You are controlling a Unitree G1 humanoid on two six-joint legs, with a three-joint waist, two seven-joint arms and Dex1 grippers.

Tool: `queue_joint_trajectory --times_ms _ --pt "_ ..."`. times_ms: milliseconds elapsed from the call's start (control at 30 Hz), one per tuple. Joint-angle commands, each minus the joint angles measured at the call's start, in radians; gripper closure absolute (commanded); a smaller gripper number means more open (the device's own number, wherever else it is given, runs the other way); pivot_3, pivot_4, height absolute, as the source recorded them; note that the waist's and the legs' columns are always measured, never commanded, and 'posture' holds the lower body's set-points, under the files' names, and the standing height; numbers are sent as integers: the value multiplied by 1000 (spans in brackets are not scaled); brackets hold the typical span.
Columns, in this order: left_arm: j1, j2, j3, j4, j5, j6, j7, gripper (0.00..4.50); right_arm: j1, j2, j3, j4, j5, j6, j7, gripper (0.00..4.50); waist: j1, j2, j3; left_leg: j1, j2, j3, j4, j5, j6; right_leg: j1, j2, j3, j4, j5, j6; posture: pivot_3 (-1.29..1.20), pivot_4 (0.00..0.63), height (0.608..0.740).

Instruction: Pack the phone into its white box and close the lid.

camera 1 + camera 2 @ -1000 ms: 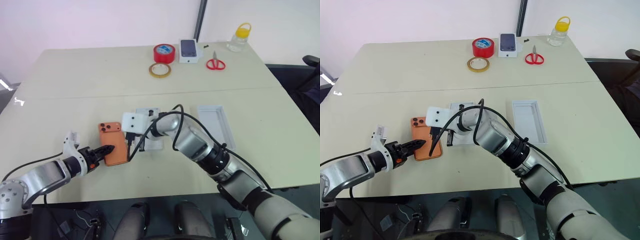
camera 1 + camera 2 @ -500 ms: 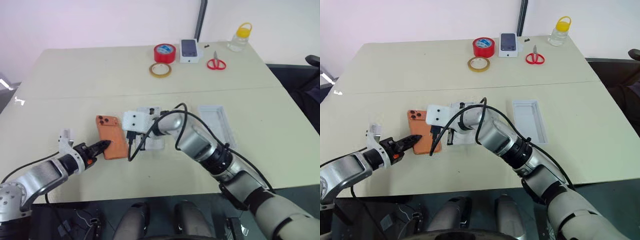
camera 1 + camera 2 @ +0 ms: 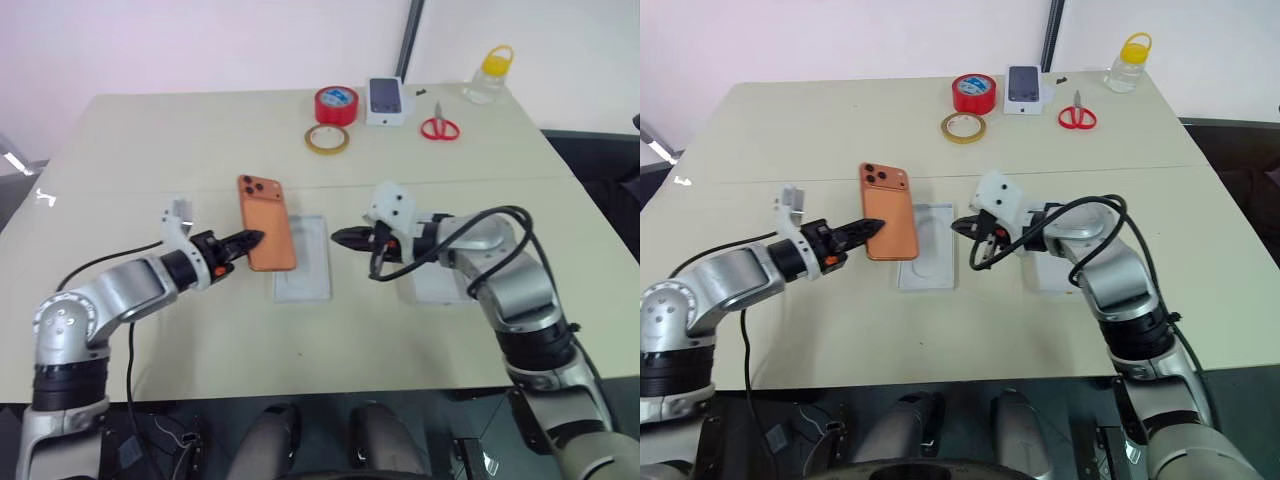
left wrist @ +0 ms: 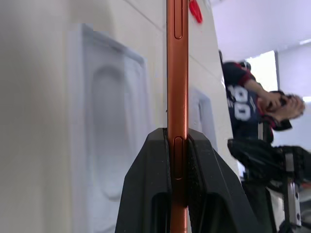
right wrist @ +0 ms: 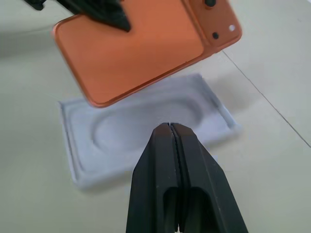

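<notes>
With the left end effector point(image 3: 250, 240) pinching the phone point(image 3: 266, 222) by its edge, lifted above the white insert point(image 3: 303, 258) on the table point(image 3: 150, 150), and the right end effector point(image 3: 342, 238) pressed together empty, lower it into that insert.

The left claw point(image 3: 252, 239) pinches the left edge of the orange phone point(image 3: 266, 221), holding it lifted over the cream counter point(image 3: 180, 140). At the phone's 3 o'clock lies a flat white insert point(image 3: 305, 262), and beyond it the right claw point(image 3: 338, 237) points at the phone, fingers pressed together. At 12 o'clock sit red tape point(image 3: 336, 104), a tape ring point(image 3: 327, 139) and scissors point(image 3: 438, 127).
</notes>
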Motion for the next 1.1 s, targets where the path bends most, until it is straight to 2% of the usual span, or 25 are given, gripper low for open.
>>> queue_joint_trajectory --times_ms 33,333,700,733,767,967,1000,1100 --pt "-38 -6 -32 30 -19 13 -16 4450 17 -30 -37 -59 38 -8 -20 4500 2 0 0 0 0 0 -1 0 0 0 0 0 0 0 0 0 150 740" --pt "-72 -5 -95 109 -19 44 -42 4450 64 -99 -69 -52 82 -28 -48 4500 13 -1 0 -1 -1 0 1 0 0 0 -1 0 0 0 0 0 150 740" --pt "-79 -25 -129 145 18 60 -56 4450 48 -109 -41 -19 85 -65 -62 4500 12 -1 0 -1 0 0 1 0 -1 0 -1 0 0 0 0 0 150 740" --pt "-80 -26 -129 145 20 62 -58 3521 48 -109 -39 -19 85 -65 -62 4500 12 -1 0 -1 0 0 1 0 -1 0 -1 0 0 0 0 0 150 740" --pt "-80 -27 -128 145 22 63 -60 3236 48 -109 -36 -20 85 -66 -62 4500 12 -1 0 -1 0 0 1 0 -1 0 -1 0 0 0 0 0 150 740" --pt "-85 -29 -130 143 31 69 -70 210 52 -113 -21 -22 81 -69 -64 4500 13 -1 0 -1 0 0 1 0 -1 0 -1 0 0 0 0 0 150 740" --pt "-89 -27 -131 144 33 71 -71 39 51 -114 -19 -23 81 -70 -64 4500 13 -1 0 -1 0 0 1 0 -1 1 -1 0 0 0 0 0 150 740" --pt "-108 -12 -134 143 53 85 -84 39 50 -116 -16 -22 83 -71 -65 4500 11 -1 0 -1 0 0 2 0 0 1 -1 0 0 0 0 0 150 740"
